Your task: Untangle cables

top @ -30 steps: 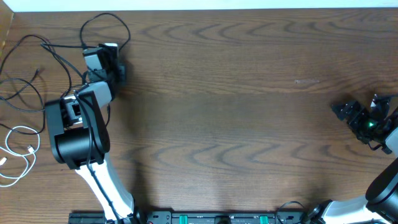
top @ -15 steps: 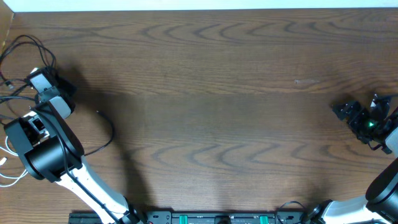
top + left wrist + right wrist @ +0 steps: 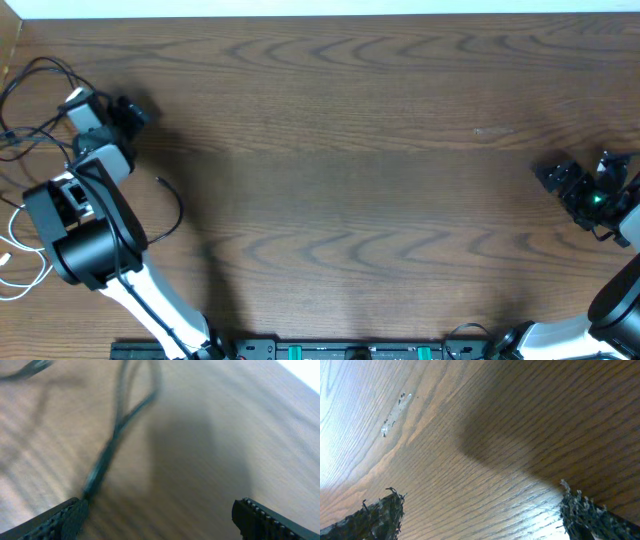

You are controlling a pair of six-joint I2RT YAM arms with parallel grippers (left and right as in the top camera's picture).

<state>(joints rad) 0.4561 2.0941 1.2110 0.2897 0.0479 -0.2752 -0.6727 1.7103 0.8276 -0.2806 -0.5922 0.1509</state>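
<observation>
Blurred at the left wrist, cut off overhead at the brown wooden table's (image 3: 350, 150) left edge: thin black looping cables (image 3: 38, 63) (image 3: 117, 430), one thin white cord (image 3: 14, 218). Left gripper (image 3: 157, 515) and right gripper (image 3: 480, 510) both spread apart.

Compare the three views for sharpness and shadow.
Left wrist: motion-blurred, the black cable smeared, a soft shadow on the table beside it. Right wrist: sharp wood grain, dark shadow upper right, glare far left. Overhead: crisp, evenly lit, faint shadow beside the left arm.
</observation>
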